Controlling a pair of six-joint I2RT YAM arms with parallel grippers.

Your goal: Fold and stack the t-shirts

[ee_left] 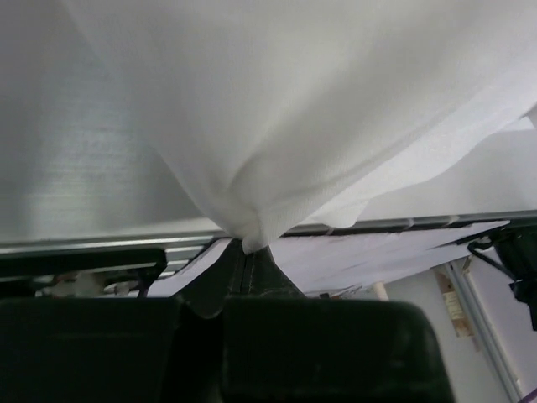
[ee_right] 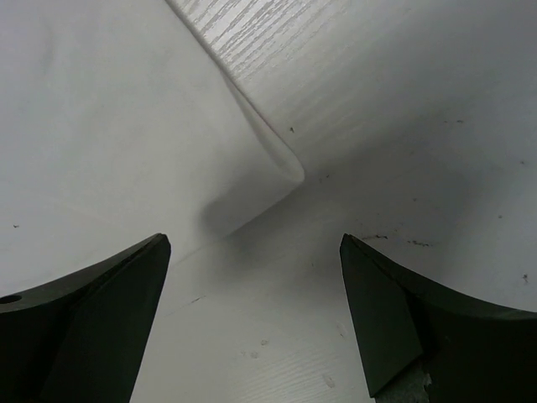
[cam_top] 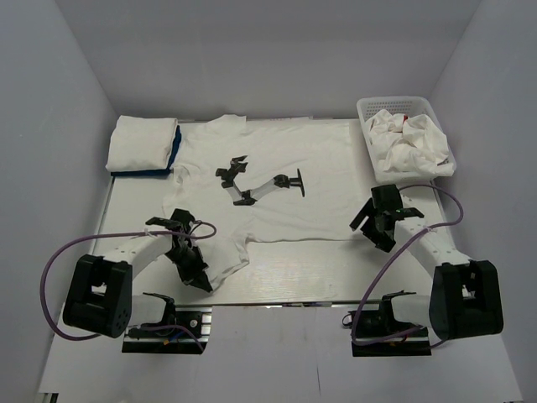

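A white t-shirt [cam_top: 285,151] with a black graphic print lies spread flat on the table. My left gripper [cam_top: 200,281] is shut on its near sleeve's end by the table's front edge. In the left wrist view, the cloth [ee_left: 294,126] bunches into the closed left gripper [ee_left: 243,252]. My right gripper [cam_top: 373,233] is open and empty just off the shirt's near right corner. In the right wrist view that corner [ee_right: 285,168] lies flat ahead of the open right gripper [ee_right: 254,243]. A folded stack of white t-shirts [cam_top: 141,141] rests on a blue one [cam_top: 173,154] at the back left.
A white mesh basket [cam_top: 367,107] at the back right holds crumpled white t-shirts [cam_top: 411,138], one with a bit of red showing. The table's front edge [cam_top: 336,300] runs just behind both arm bases. Grey walls enclose the table on three sides.
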